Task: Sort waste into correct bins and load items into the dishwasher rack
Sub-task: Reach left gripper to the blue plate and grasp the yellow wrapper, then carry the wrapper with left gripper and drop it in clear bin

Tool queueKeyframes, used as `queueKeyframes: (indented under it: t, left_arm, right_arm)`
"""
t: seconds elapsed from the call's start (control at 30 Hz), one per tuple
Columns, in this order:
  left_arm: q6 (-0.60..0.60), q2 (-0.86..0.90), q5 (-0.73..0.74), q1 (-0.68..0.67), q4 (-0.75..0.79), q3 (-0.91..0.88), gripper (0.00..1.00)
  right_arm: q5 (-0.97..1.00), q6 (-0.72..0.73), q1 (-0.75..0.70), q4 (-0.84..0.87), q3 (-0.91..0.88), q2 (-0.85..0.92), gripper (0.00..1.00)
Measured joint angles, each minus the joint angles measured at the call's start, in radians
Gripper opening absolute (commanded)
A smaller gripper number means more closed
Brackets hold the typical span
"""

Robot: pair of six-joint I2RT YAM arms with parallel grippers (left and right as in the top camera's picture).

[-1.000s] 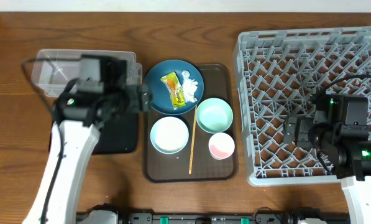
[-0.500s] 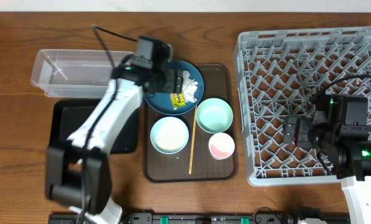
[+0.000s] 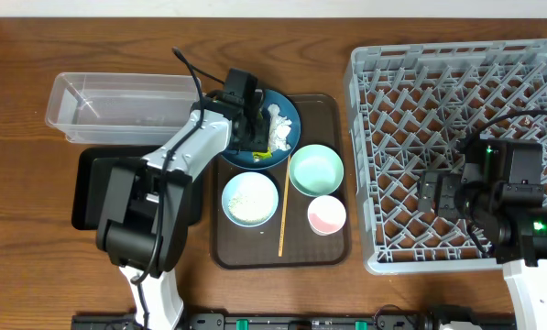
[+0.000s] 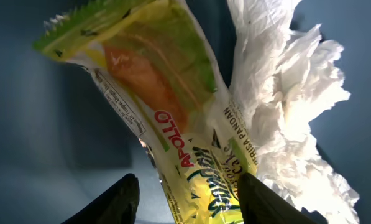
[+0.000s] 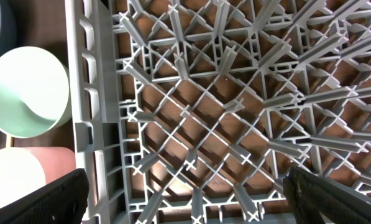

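Note:
The yellow-green wrapper (image 4: 173,112) lies on the dark-blue plate (image 3: 288,114) beside the crumpled white tissue (image 3: 279,128). My left gripper (image 3: 252,137) is low over the plate, half open and closing, with its fingers (image 4: 191,202) on either side of the wrapper's lower end. The tissue (image 4: 278,93) is just right of the right finger. The light-blue bowl (image 3: 249,198) holds rice grains. The mint-green bowl (image 3: 316,170), the pinkish cup (image 3: 326,214) and the chopstick (image 3: 283,215) lie on the brown tray. My right gripper (image 3: 435,194) is open and empty (image 5: 191,199) over the grey rack (image 3: 456,92).
The clear tub (image 3: 117,105) stands at the back left, with the black tray (image 3: 90,188) in front of it, partly under my left arm. The brown serving tray (image 3: 333,247) holds the dishes. The rack's left wall (image 5: 92,124) is next to the mint-green bowl (image 5: 27,93).
My left arm swung right from above the tub and black tray to the dark-blue plate and came down over the wrapper. The right arm has not moved.

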Motion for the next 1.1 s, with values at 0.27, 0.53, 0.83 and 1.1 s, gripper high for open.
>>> queueKeyframes:
  t: [0.27, 0.53, 0.83, 1.1]
  left_arm:
    - [-0.005, 0.031, -0.003, -0.024, 0.002, 0.003, 0.42]
    - [-0.009, 0.035, -0.005, -0.038, -0.016, 0.004, 0.06]
    - [-0.003, -0.079, -0.080, 0.000, -0.094, 0.003, 0.06]
    - [0.013, -0.388, -0.171, 0.123, -0.090, 0.008, 0.07]
  right_arm:
    - [0.000, 0.000, 0.000, 0.000, 0.000, 0.000, 0.99]
    - [0.000, 0.000, 0.000, 0.000, 0.000, 0.000, 0.99]
    - [0.000, 0.000, 0.000, -0.003, 0.000, 0.000, 0.99]
    - [0.000, 0.000, 0.000, -0.003, 0.000, 0.000, 0.99]
